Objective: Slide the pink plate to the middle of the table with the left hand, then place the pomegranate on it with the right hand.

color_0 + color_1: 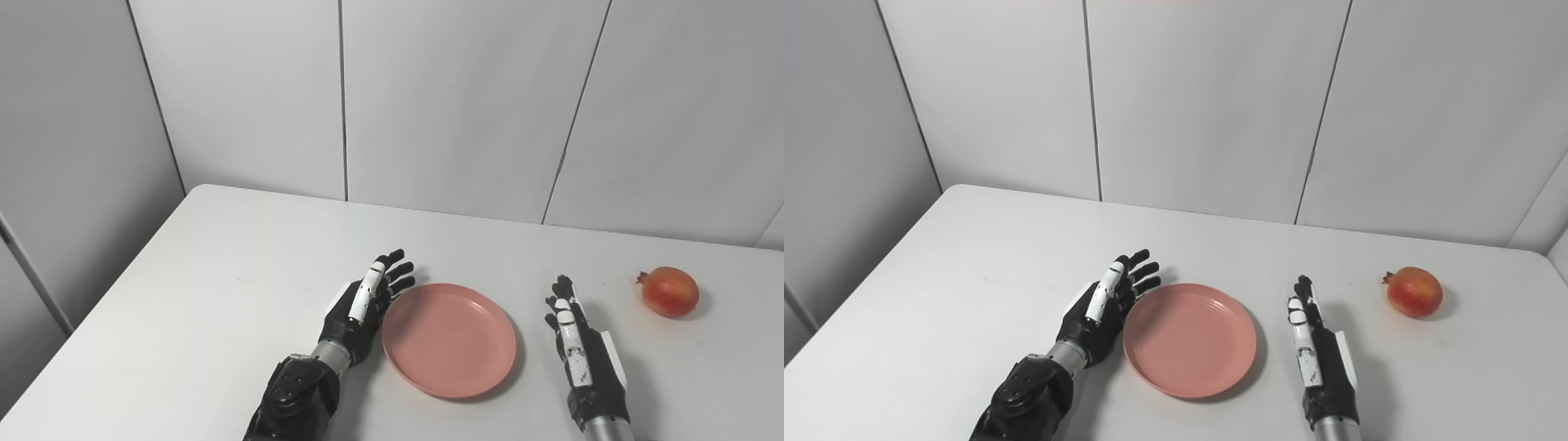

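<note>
A pink plate (449, 339) lies flat near the middle of the white table (233, 288), close to the front edge. My left hand (364, 306) rests open against the plate's left rim, fingers stretched out and apart, palm facing the plate. My right hand (579, 349) lies open on the table just right of the plate, fingers straight, not touching it. A red pomegranate (670, 291) sits alone at the right side of the table, a short way beyond and to the right of my right hand.
White wall panels (453, 104) stand close behind the table's far edge. The table's left edge runs diagonally down toward the lower left corner.
</note>
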### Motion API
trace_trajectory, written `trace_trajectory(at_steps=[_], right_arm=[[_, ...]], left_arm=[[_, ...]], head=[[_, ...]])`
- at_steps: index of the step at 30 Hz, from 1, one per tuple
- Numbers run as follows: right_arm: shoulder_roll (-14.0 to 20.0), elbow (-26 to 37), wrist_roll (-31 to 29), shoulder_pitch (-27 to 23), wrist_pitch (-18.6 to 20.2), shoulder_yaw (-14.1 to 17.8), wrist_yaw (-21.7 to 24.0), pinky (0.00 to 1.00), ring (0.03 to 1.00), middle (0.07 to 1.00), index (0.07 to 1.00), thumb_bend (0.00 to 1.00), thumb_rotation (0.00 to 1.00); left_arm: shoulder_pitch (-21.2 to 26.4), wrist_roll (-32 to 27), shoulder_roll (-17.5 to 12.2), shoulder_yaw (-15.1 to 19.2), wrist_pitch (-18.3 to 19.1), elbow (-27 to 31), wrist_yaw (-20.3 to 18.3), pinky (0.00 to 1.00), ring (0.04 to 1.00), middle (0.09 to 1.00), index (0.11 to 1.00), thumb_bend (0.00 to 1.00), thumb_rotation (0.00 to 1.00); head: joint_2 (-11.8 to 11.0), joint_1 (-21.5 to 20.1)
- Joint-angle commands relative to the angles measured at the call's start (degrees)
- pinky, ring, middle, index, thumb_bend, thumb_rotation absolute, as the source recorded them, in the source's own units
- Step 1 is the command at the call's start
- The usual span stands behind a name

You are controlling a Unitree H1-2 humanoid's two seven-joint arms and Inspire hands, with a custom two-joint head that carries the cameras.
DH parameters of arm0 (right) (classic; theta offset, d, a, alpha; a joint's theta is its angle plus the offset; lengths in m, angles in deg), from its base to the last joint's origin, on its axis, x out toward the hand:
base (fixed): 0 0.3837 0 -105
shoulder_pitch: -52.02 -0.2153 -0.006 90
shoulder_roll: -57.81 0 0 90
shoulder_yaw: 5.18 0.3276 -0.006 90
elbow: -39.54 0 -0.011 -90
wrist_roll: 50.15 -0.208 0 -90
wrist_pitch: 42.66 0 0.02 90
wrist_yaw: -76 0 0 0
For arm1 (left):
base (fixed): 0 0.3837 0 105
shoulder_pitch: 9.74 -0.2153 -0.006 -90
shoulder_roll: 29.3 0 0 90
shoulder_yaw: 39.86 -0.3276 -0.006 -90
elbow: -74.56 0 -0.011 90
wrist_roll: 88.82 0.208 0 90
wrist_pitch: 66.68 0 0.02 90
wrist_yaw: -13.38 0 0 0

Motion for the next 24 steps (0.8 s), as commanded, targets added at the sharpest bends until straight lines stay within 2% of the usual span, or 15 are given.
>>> trace_trajectory(at_steps=[1, 10, 15, 20, 24], right_arm=[[-0.26, 2.42, 0.49, -2.20, -0.69, -0.17, -0.31, 0.98, 0.986, 0.989, 0.986, 0.22, 1.00], [-0.52, 4.07, 0.30, -2.59, 0.65, 0.26, -0.80, 0.97, 0.973, 0.976, 0.976, 0.21, 1.00], [-0.80, 5.16, -1.39, -3.05, 0.39, 0.67, -0.57, 0.97, 0.979, 0.982, 0.976, 0.22, 1.00], [-0.28, 8.34, -0.17, -3.72, 1.75, 1.22, -1.43, 0.98, 0.977, 0.980, 0.969, 0.22, 1.00], [0.77, 10.19, 2.14, -4.56, 1.72, 1.47, -2.14, 0.99, 0.980, 0.985, 0.972, 0.24, 1.00]], left_arm=[[-0.03, 1.11, 0.29, -0.04, -1.43, 1.16, 0.04, 0.90, 0.906, 0.919, 0.912, 0.40, 1.00], [-0.88, 4.72, 1.62, 0.39, -4.53, 2.11, 2.80, 0.89, 0.905, 0.920, 0.911, 0.40, 1.00], [-1.57, 6.44, 1.78, 0.44, -6.74, 1.87, 3.59, 0.89, 0.905, 0.921, 0.906, 0.40, 1.00], [-2.59, 8.37, 1.54, 0.35, -11.84, 1.21, 3.88, 0.89, 0.902, 0.919, 0.907, 0.37, 1.00], [-3.46, 7.91, 1.20, 0.85, -12.87, 1.09, 3.53, 0.89, 0.901, 0.915, 0.903, 0.38, 1.00]], head=[[0.00, -0.15], [-0.28, -1.99], [-1.36, -4.79], [-2.45, -7.99], [-3.49, -11.48]])
